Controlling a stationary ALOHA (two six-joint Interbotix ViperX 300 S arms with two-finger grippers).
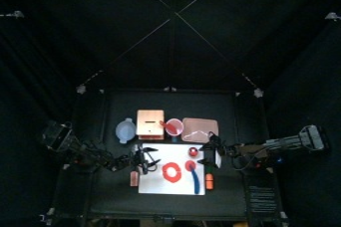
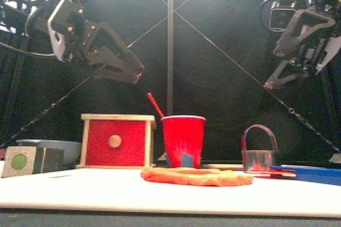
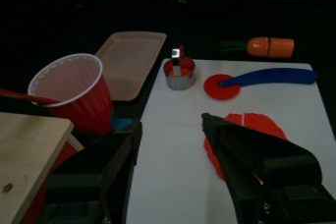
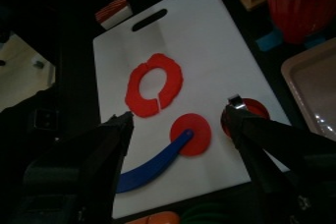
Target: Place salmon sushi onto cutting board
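Currently left gripper and right gripper are spread, empty. Sushi sits off the board, upper left. Left looks nearer: descend straight, pinch the long sides.

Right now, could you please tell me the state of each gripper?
Left gripper: open, holding nothing.
Right gripper: open, holding nothing.

Two black jointed arms, looping cables, left claw, right claw
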